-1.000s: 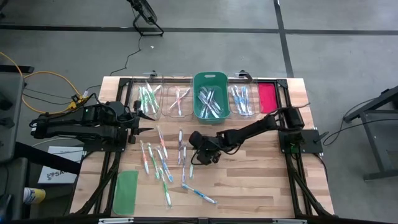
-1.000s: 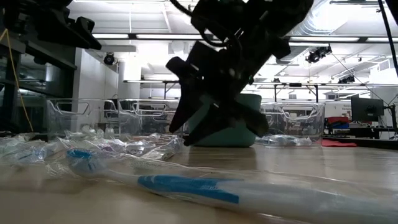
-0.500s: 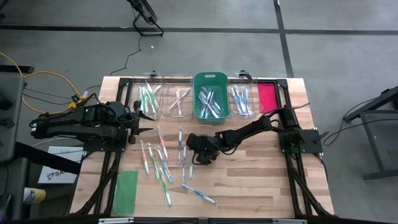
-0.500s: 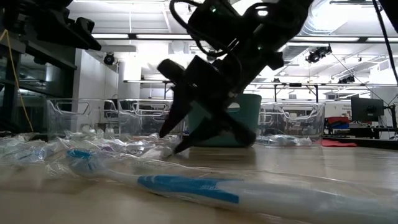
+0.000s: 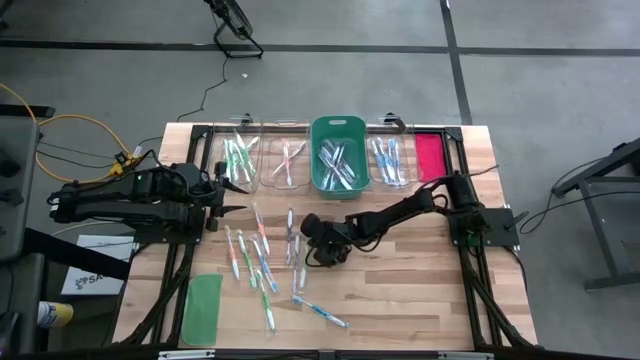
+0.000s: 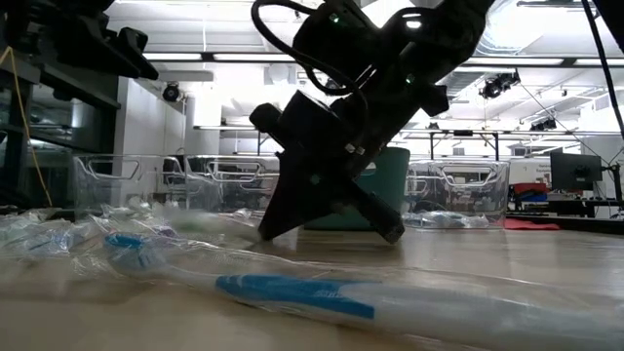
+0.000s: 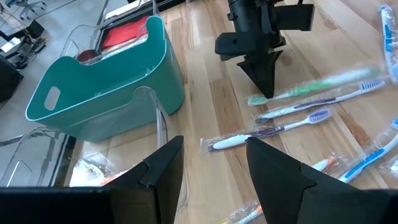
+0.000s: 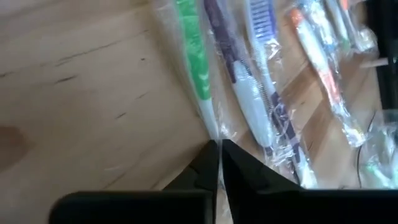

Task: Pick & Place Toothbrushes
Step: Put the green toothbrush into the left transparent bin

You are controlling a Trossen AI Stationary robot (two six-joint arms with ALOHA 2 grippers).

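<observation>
Your right gripper (image 5: 306, 250) is down at the wood near the middle of the counter, at the edge of the loose scatter of toothbrushes (image 5: 262, 262). Its fingers look pinched together on the end of a green-handled toothbrush (image 8: 194, 59), by the clear wrapper there; whether the grip has the handle or only the film, you cannot tell.

That brush's long axis runs straight on from the fingertips, toward the counter's near edge, with a purple brush (image 8: 233, 68) and a blue brush (image 8: 261, 18) lying parallel, just beside it. So a lift could snag the neighbouring wrappers; raise it straight up before you turn.

The bins stand along the far edge: a clear bin with green brushes (image 5: 237, 160) toward the far-left corner, a teal bin (image 5: 340, 152) at the middle. The wood between the gripper and that row is bare, so you have open room to carry.

Your left gripper (image 7: 211, 165) waits near the left edge, fingers apart and empty. The right arm is plainly the nearer one to this brush.
</observation>
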